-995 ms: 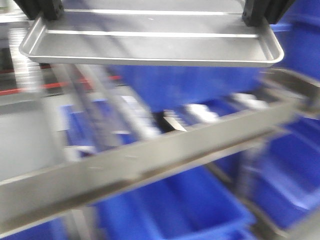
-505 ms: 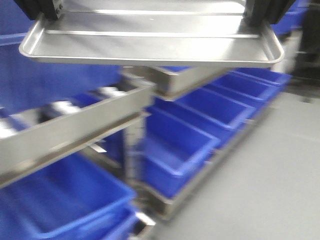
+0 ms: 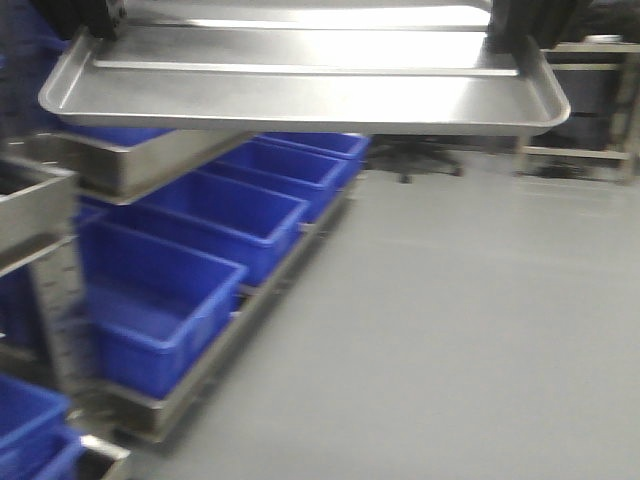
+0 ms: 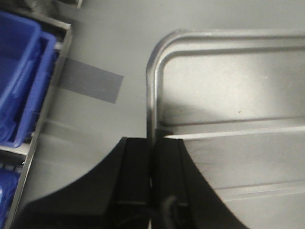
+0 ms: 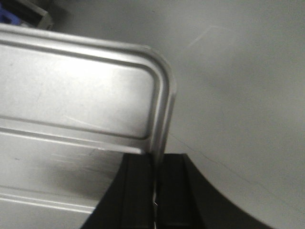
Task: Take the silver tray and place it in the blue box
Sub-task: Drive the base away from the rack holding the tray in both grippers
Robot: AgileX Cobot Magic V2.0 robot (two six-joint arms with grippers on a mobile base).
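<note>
The silver tray [image 3: 300, 95] hangs level across the top of the front view, held by its two short ends. My left gripper [image 3: 95, 20] is shut on the left rim, and the left wrist view shows its jaws [image 4: 152, 143] pinching the tray's [image 4: 228, 90] raised edge. At the other end my right gripper [image 3: 525, 25] is shut on the right rim [image 5: 156, 160], with the ridged tray base [image 5: 76, 95] beside it. Several blue boxes [image 3: 190, 290] sit in a row on a rack below and to the left of the tray.
A steel rack shelf [image 3: 130, 160] juts out just under the tray's left end. Grey floor [image 3: 450, 330] fills the right side. A bench [image 3: 590, 100] and a chair base [image 3: 420, 160] stand far back. Below the left gripper lie blue crates [image 4: 19, 71] and a tape patch [image 4: 88, 83].
The whole view has swung: the rack and blue boxes have slid to the left and bare floor now fills the right. The tray stays held the same way in both grippers.
</note>
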